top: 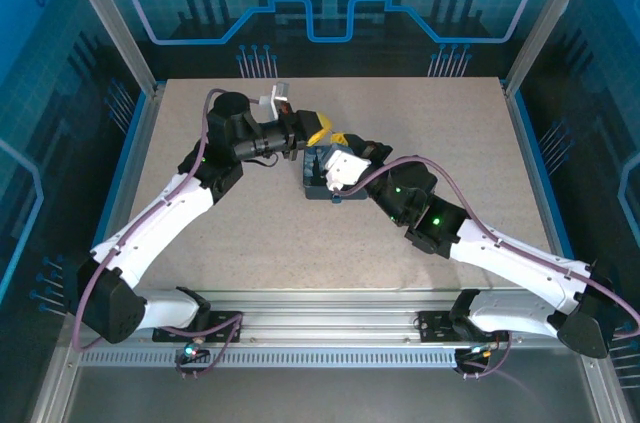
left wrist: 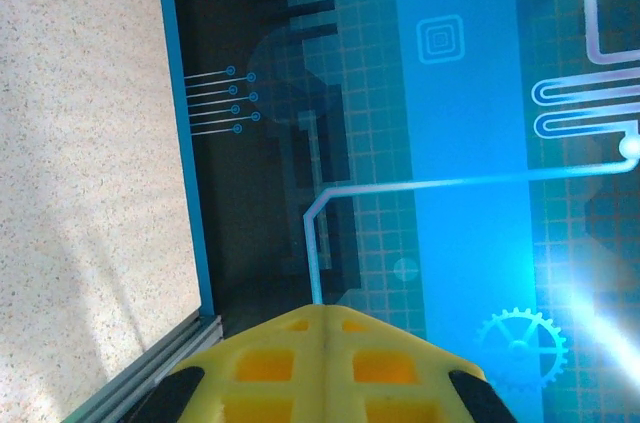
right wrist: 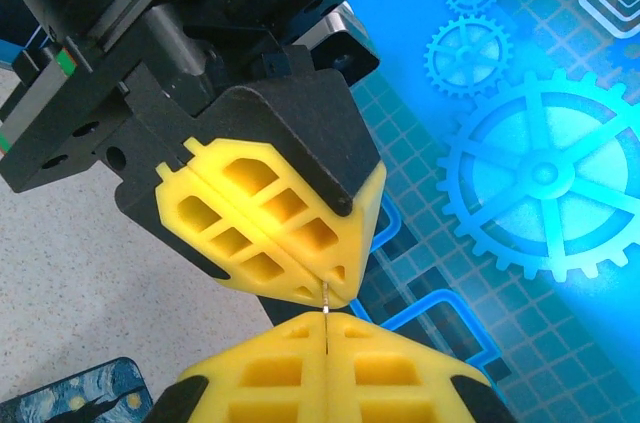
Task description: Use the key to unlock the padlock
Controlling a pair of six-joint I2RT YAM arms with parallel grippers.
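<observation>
The key [right wrist: 327, 305] is a thin grey sliver bridging two pairs of yellow fingertips above the table. My right gripper [right wrist: 327, 323] is shut on one end. My left gripper [right wrist: 333, 289] meets it tip to tip from the opposite side and is shut on the other end. From above, the left gripper [top: 320, 129] and right gripper [top: 343, 140] meet just behind the small dark-teal box [top: 318, 185]. A corner of its starry lid [right wrist: 85, 395] shows low left in the right wrist view. The padlock is hidden under the right wrist. The left gripper's [left wrist: 322, 315] fingers press flat together.
The beige speckled tabletop [top: 250, 233] lies open in front of and around the box. Blue printed walls [top: 330, 3] and aluminium frame posts [top: 530, 43] enclose the table. Purple cables [top: 480, 198] run along both arms.
</observation>
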